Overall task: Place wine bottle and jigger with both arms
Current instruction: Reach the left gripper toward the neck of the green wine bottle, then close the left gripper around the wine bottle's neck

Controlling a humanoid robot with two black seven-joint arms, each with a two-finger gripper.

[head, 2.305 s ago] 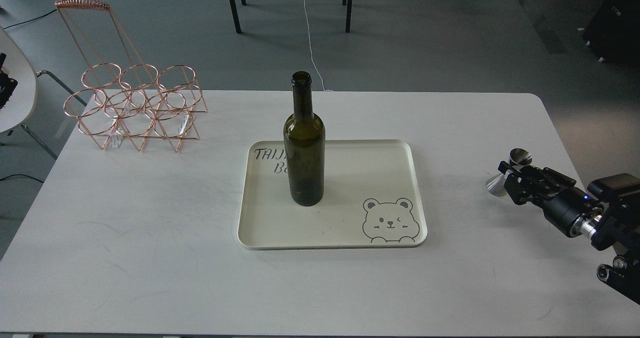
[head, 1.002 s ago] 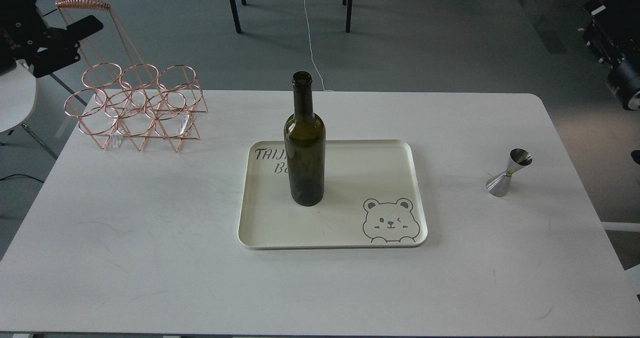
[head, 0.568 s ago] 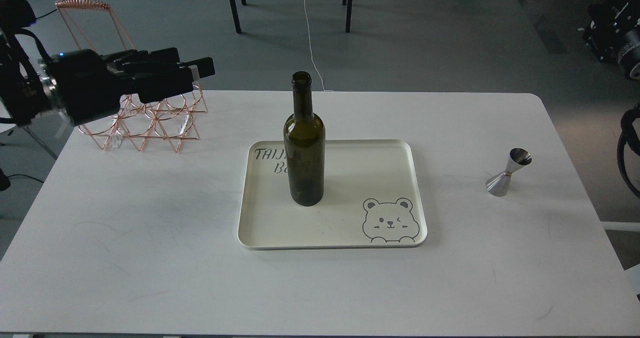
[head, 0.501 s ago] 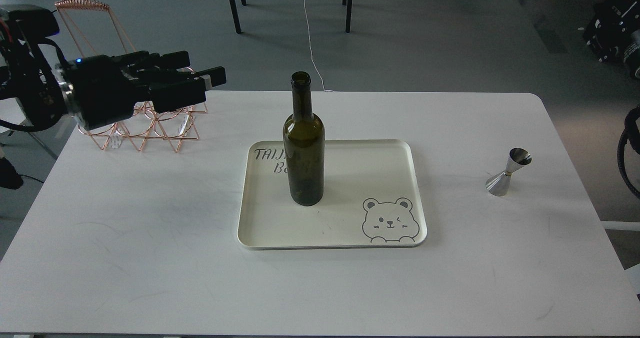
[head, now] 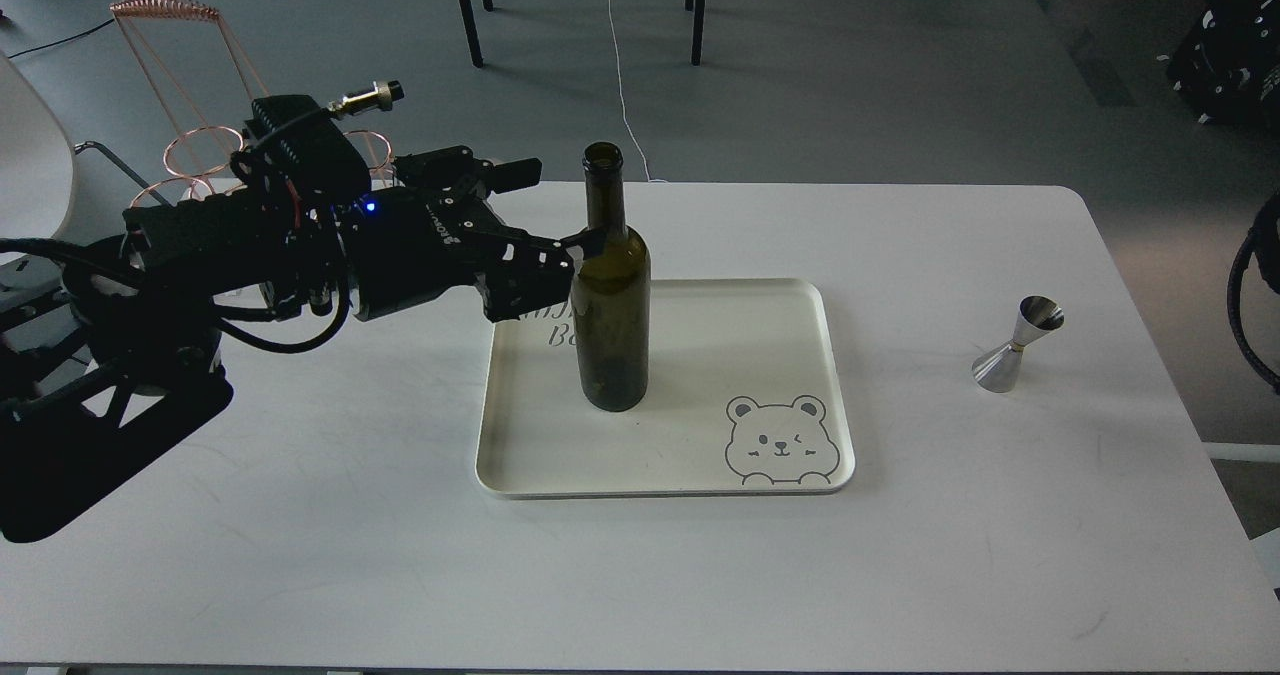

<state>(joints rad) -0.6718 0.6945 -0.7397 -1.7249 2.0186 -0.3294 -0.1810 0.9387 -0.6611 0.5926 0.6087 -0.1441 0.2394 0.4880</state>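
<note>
Left gripper point(head: 562, 205) is at the wine bottle point(head: 609, 285), jaws spread apart: near finger sits at the shoulder, just touching or a hair off, can't tell which; far finger is up and behind, short of the neck. Nothing clamped. The bottle stands upright on the cream tray point(head: 780, 300), left half, covering part of the printed lettering. My read is that the step is to grasp the bottle. To do it well, slide in until the glass sits centred between the fingers, grab the cylindrical body just below the shoulder rather than the taper, close evenly, and lift straight up. It's tall and narrow, so a one-sided push from the near finger would probably tip it. The jigger point(head: 1017, 344) stands upright on the worktop point(head: 300, 535) well right of the tray, already released by the right gripper. The right gripper is not in view; only a cable loop shows at the right edge. Count: one bottle, one jigger, one tray with a bear print, one copper wire rack point(head: 190, 145) back left, partly hidden by the arm.
</note>
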